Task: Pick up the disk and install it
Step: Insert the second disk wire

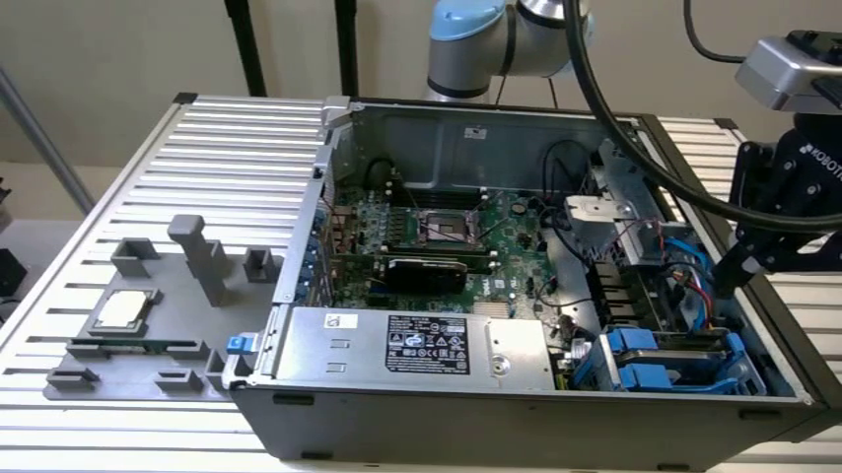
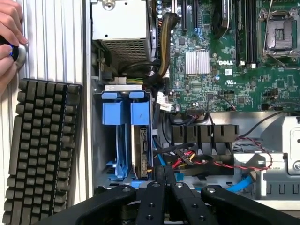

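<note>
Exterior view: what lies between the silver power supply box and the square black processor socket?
A long black card on the green circuit board, in the exterior view.

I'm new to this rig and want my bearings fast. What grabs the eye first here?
The open computer case on the slatted table, its green motherboard bare. Next, the blue drive bay in the case's corner on the exterior view's right, with the gripper poised above it. In the wrist view, a black keyboard lies beside the case, with a person's hand beyond it.

The motherboard reads "DELL" in white.
</note>
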Tool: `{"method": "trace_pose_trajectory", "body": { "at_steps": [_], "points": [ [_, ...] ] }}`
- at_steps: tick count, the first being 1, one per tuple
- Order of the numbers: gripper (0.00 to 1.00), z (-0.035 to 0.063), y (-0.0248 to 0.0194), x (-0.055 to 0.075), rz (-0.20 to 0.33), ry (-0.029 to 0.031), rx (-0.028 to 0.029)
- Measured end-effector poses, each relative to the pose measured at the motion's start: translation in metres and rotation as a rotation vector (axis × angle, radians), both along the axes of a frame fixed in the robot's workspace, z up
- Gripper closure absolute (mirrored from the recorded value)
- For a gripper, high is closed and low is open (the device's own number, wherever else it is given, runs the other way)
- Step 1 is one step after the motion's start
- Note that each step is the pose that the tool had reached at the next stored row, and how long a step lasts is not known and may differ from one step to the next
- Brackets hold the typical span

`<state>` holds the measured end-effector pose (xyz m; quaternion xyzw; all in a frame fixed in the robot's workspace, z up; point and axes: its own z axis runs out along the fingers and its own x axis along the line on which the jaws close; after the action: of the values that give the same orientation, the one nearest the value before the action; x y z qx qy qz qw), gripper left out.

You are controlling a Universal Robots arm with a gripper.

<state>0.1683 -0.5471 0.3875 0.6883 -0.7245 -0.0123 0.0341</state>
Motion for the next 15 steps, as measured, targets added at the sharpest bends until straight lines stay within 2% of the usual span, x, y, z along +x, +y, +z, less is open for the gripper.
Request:
{"method": "trace_pose_trajectory", "body": {
  "at_steps": [9,15],
  "points": [
    [1.0,-0.0053,-0.004,0.0,0.0,0.0,-0.0004],
    [1.0,-0.0098,-0.0086,0.0,0.0,0.0,-0.005]
  ]
}}
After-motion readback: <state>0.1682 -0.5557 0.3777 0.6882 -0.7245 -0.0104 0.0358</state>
